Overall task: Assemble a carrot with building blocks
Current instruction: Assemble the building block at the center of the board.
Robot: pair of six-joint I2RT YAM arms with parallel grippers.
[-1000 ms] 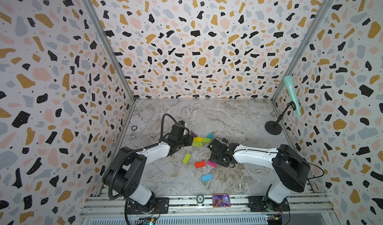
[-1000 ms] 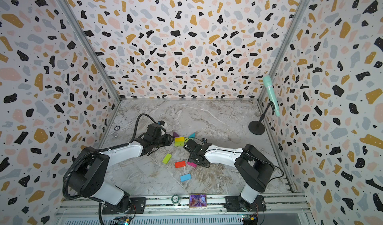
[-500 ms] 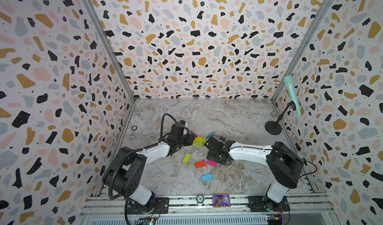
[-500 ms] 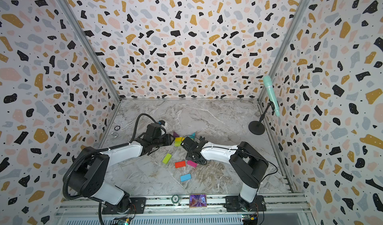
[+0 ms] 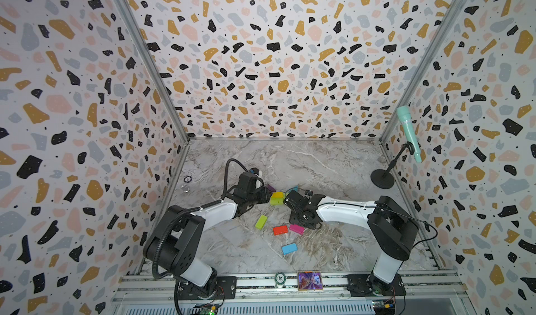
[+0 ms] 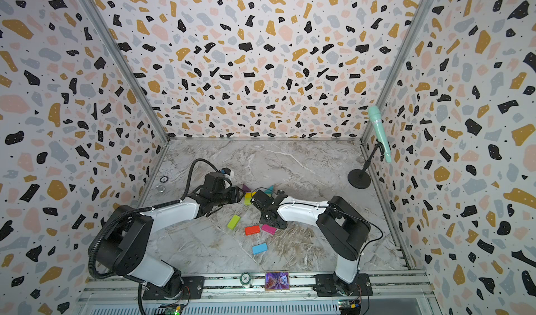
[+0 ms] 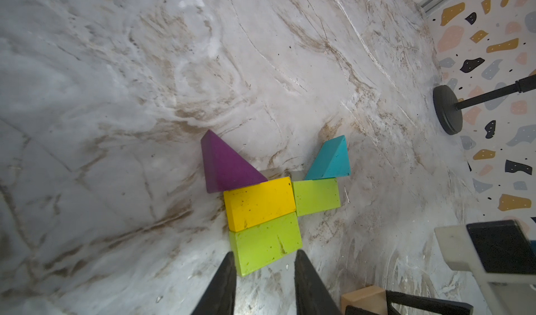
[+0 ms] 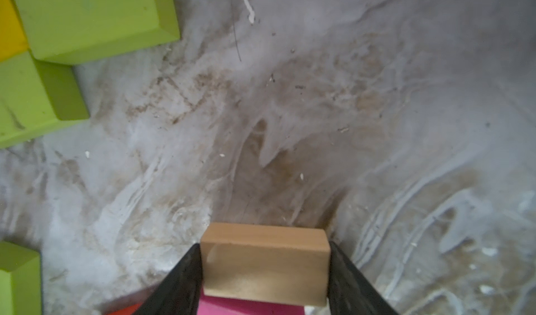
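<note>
The right pincer (image 8: 264, 244) pinches the tan block (image 8: 265, 270) near the yellow block (image 7: 259, 203), and the left pincer (image 7: 264, 252) sits at the green block (image 7: 266, 238) touching the yellow block, pinching or not, hard to tell.

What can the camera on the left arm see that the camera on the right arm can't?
Only the left wrist view: the purple triangle, the teal triangle, the black stand base and the left tool. Only the right wrist view: the magenta block, a sliver of the red block and a loose lime block. Both: the yellow block, the lime block touching the teal triangle, the lime block at the left tool's tips, the tan block held in the right tool, and the marble table.
</note>
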